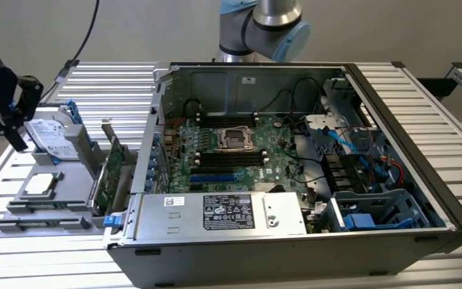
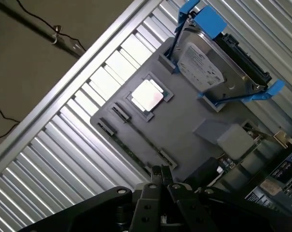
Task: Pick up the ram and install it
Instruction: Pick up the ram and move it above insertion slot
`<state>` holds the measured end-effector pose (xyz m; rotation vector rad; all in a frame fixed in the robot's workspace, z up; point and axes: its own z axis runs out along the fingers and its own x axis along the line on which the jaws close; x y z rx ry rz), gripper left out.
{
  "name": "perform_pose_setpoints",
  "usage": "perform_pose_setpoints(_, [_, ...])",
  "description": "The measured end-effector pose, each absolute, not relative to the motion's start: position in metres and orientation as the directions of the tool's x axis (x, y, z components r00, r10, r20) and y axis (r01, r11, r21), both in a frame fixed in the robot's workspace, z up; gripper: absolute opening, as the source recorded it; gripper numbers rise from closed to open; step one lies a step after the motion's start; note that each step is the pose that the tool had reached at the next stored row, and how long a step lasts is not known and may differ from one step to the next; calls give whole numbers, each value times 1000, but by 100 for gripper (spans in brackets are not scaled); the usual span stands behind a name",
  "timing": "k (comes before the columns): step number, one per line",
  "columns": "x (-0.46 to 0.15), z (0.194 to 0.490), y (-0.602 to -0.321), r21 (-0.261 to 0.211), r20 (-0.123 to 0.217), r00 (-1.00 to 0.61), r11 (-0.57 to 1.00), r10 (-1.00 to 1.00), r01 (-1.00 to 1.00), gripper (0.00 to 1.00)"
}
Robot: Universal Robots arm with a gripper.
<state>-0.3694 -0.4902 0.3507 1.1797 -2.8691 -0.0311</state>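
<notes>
**Closed jaws over the parts tray**

In the exterior view a gray tray (image 1: 72,176) sat at 9 o'clock from the open computer case (image 1: 423,150), which held a motherboard (image 1: 231,153). The tray carried a hard drive (image 1: 53,139) at 12 o'clock, a square chip (image 1: 43,183) in the middle and a tall green card (image 1: 112,171) at 3 o'clock. The ram (image 2: 129,150) stood in a slot along its 6 o'clock edge, seen edge-on as a thin dark-green strip. The gripper (image 2: 161,173), jaws closed on nothing, hung near one end of it.

thin ram (image 2: 131,152) edge-up in gray tray (image 2: 184,130)
</notes>
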Motion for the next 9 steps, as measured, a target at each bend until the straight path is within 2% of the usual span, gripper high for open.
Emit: perform_pose_setpoints(9, [-369, 346, -490, 33, 29, -586, 586, -810, -809, 11])
